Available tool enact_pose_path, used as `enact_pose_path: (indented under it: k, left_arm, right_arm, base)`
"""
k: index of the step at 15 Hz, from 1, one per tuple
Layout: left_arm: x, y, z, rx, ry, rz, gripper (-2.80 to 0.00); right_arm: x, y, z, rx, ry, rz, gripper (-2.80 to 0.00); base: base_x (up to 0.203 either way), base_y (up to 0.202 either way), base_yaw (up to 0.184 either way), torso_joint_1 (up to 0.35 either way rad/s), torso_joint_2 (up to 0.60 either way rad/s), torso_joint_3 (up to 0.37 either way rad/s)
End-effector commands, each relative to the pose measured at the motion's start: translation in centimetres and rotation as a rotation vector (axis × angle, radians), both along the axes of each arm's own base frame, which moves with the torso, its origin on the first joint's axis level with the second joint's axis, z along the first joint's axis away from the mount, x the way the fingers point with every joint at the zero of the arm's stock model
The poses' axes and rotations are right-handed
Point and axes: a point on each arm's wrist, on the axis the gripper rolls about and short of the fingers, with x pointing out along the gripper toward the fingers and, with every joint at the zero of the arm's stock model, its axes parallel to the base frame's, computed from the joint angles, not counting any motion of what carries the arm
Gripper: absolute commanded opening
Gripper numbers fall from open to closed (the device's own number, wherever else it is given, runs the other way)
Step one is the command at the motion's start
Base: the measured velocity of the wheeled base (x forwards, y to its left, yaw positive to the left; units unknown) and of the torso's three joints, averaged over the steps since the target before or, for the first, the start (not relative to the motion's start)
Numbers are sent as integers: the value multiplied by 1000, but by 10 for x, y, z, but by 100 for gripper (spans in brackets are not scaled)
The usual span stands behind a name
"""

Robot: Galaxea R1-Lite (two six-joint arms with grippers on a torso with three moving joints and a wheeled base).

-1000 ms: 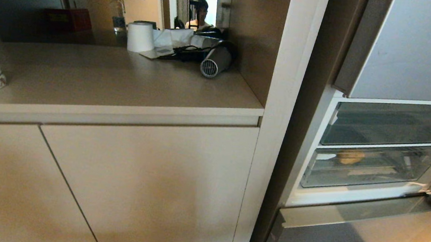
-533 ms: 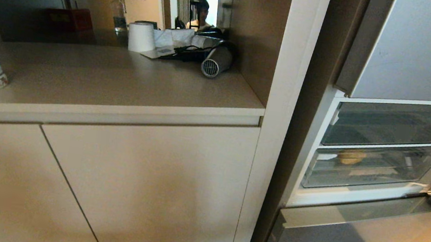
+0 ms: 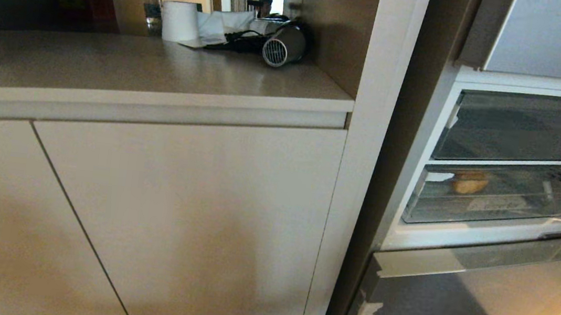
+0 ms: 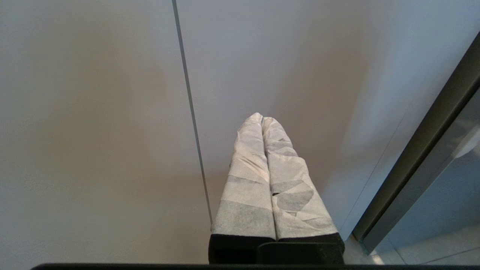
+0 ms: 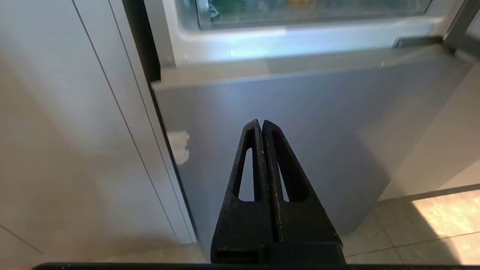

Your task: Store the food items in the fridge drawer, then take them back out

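View dropped; potato (image 3: 470, 183) blurred behind fridge drawer (image 3: 496, 214).

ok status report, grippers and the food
Left gripper and right gripper shut, empty, parked low. Potato inside the closed lower fridge drawer. Pepper not seen. Nothing in the way.

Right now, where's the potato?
In the head view, the potato lies at the right, inside the fridge drawer, near its left end, below the flat-fronted clear drawer.
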Motion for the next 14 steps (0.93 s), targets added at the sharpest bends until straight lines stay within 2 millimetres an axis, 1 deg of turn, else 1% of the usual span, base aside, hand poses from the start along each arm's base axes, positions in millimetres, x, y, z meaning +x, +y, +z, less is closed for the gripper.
enact_pose_path:
  k: [1, 5, 6, 9, 11, 12, 13, 14]
  left_arm:
    - [1, 0, -3, 0, 10, 0, -280]
    - [1, 0, -3, 0, 10, 0, -280]
    - [1, 0, -3, 0, 10, 0, -280]
    - [1, 0, -3, 0, 10, 0, -280]
    - [1, 0, -3, 0, 10, 0, -280]
    - [1, 0, -3, 0, 9, 0, -280]
    - [1, 0, -3, 0, 10, 0, -280]
    - [1, 0, -3, 0, 10, 0, -280]
  right_arm:
    - [0, 0, 0, 0, 2, -1, -280]
    - [0, 0, 0, 0, 2, 0, -280]
    - [0, 0, 0, -1, 2, 0, -280]
    - [0, 0, 0, -1, 2, 0, -280]
    - [0, 0, 0, -33, 0, -1, -280]
    - [-2, 0, 7, -51, -20, -5, -280]
    - [-5, 0, 22, -58, -52, -11, -280]
    - [-5, 0, 38, -60, -44, -23, -280]
  base:
    - [0, 0, 0, -175, 532, 354]
    - [0, 0, 0, -159, 517, 356]
    - [0, 0, 0, -85, 319, 221]
    - [0, 0, 0, -28, 113, 85]
    - [0, 0, 0, -2, 20, 7]
    - [0, 0, 0, 0, 0, 0]
    - [0, 0, 0, 0, 0, 0]
    - [0, 0, 0, 0, 0, 0]
